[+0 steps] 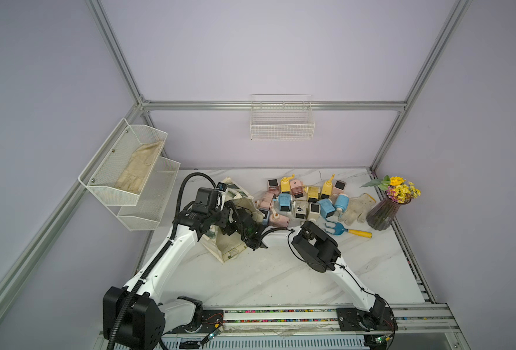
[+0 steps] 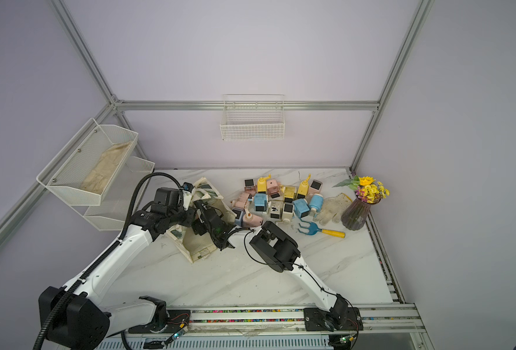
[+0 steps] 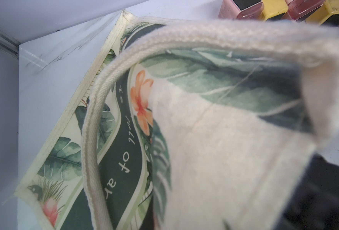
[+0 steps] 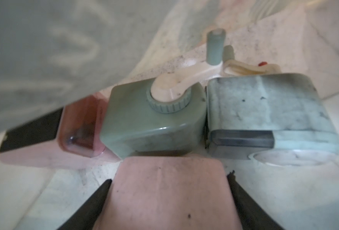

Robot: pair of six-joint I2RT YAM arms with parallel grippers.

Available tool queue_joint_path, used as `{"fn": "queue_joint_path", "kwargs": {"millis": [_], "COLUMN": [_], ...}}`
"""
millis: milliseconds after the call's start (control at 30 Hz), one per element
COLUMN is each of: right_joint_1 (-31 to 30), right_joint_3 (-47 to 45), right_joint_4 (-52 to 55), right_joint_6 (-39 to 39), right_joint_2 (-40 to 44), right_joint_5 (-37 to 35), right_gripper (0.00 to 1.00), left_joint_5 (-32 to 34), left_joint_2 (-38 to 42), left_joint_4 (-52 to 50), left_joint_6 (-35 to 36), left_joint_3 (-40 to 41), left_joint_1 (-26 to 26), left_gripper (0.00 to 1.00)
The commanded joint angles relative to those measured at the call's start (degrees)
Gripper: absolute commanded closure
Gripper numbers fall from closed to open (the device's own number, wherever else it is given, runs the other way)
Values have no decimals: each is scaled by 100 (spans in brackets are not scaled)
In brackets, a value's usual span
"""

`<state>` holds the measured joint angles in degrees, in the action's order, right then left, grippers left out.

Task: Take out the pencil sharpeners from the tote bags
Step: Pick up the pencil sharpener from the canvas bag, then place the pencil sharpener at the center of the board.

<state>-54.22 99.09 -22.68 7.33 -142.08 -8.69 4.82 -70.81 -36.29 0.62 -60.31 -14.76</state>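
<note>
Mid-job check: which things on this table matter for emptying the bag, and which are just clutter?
Part of the job:
- tote bag, held up by the left gripper
- pile of sharpeners already out
- pink sharpener between the right gripper's fingers, inside the bag
- green sharpener beyond it

Lying about:
- hand rake
- glove
- flower vase
- wall baskets

Looked woven and matt: cream canvas tote bag [image 3: 224, 159] (ribbed webbing handle). Showed smudged, smooth plastic: pencil sharpeners [image 4: 154, 119]. Gleamed glossy, marbled: bench [image 1: 265, 278]. Seemed white-coated wire: basket [image 1: 282, 127].
</note>
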Motion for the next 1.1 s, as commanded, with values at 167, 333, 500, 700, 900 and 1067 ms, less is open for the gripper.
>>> {"fn": "queue_joint_path", "kwargs": {"millis": [167, 333, 500, 700, 900, 1067], "right_joint_1": [-167, -300, -379, -423, -415, -252], "right_joint_3": [-859, -1955, -2942, -4012, -4816, -5118], "right_joint_4": [-198, -451, -230, 58, 344, 762], "right_joint_6": [-330, -556, -384, 131, 612, 1086], "right_joint_2": [1019, 2248, 3304, 4538, 5526, 5801], "right_joint_5": [21, 635, 604, 246, -262, -1317], "right_gripper": [39, 42, 45, 45, 45, 45], "left_joint_5": [46, 23, 62, 76, 109, 107], "left_joint_2": [-6, -14, -27, -29, -36, -32], "left_joint_4": [0, -45, -44, -44, -44, -45], "left_joint_6": [-167, -219, -215, -207, -203, -194], "left_joint_3": [-598, -641, -639, -633, -644, -639], "left_joint_1": [-35, -35, -40, -44, -45, -44], "left_gripper": [100, 100, 100, 100, 100, 100]}}
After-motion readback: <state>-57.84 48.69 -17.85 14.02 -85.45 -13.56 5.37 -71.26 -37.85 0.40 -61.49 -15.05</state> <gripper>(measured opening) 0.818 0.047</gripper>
